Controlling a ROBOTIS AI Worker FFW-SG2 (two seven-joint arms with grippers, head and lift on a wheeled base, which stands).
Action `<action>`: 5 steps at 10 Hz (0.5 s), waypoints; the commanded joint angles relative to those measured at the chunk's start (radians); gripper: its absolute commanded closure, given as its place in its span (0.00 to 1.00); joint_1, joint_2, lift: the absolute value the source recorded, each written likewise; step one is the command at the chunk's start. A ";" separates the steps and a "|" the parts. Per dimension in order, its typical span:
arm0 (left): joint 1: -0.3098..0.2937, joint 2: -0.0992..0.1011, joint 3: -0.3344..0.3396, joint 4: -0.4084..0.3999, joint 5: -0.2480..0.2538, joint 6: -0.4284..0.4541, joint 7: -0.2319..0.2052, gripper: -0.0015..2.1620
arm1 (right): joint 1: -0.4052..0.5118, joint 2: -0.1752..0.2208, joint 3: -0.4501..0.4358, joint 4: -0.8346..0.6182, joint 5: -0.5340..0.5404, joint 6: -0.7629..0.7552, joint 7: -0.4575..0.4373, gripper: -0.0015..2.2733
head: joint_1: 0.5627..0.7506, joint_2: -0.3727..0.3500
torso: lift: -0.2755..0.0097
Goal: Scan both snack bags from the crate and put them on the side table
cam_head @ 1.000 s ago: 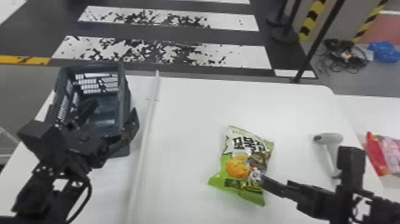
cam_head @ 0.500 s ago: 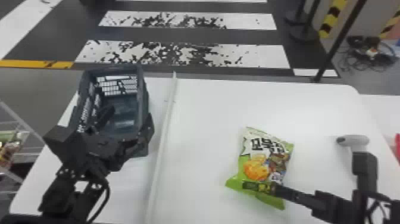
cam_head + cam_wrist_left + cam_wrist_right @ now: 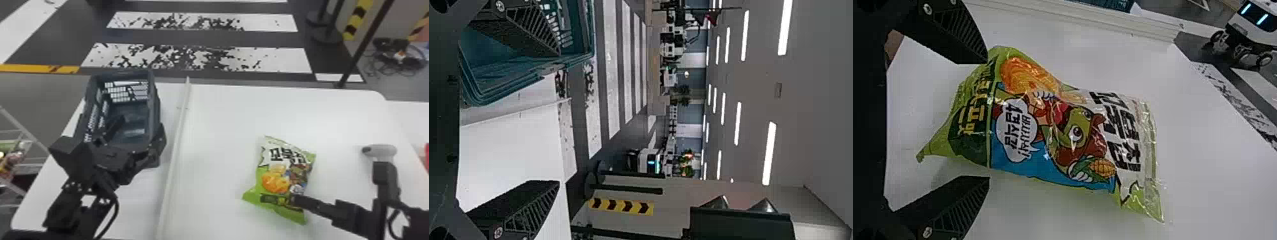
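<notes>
Lying flat on the white worktop (image 3: 223,127), face up: green-and-white snack bag (image 3: 281,178), right of the long pale rail (image 3: 174,159). Green end towards the robot, white end pointing away. At that green end, right claw (image 3: 314,206), fingers spread wide. In the head view, one finger (image 3: 300,201) over the bag's lower part; cannot tell touching from hovering. In the right wrist view, bag between and beyond the two fingertips, with the other finger (image 3: 953,207) above bare worktop, apart from the bag.

At the worktop's left side, dark blue-grey crate (image 3: 154,111), upright, with slotted walls. At its near end, left claw (image 3: 140,126), also wide. One finger (image 3: 524,30) reaching over the crate's inside, the other (image 3: 524,210) out over the worktop.

Farther right, near the right arm, pale handheld scanner (image 3: 381,150), resting on the worktop. Past the left edge, wire rack (image 3: 24,134) with colourful packets. Beyond the far edge, black-and-white striped floor (image 3: 191,59), dark posts (image 3: 360,48), and a tangle of cables (image 3: 386,60).
</notes>
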 commanded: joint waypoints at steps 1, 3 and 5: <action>0.000 0.000 -0.001 0.004 0.002 -0.004 -0.001 0.04 | -0.018 -0.003 0.005 0.040 0.005 0.000 0.014 0.04 | 0.70 0.55 | 0.66; -0.002 0.000 -0.001 0.014 0.007 -0.016 -0.001 0.04 | -0.043 -0.012 0.017 0.080 0.021 0.000 0.029 0.06 | 0.70 0.56 | 0.66; -0.003 0.007 -0.001 0.020 0.008 -0.016 -0.003 0.04 | -0.058 -0.012 0.017 0.106 0.024 0.000 0.080 0.39 | 0.70 0.56 | 0.66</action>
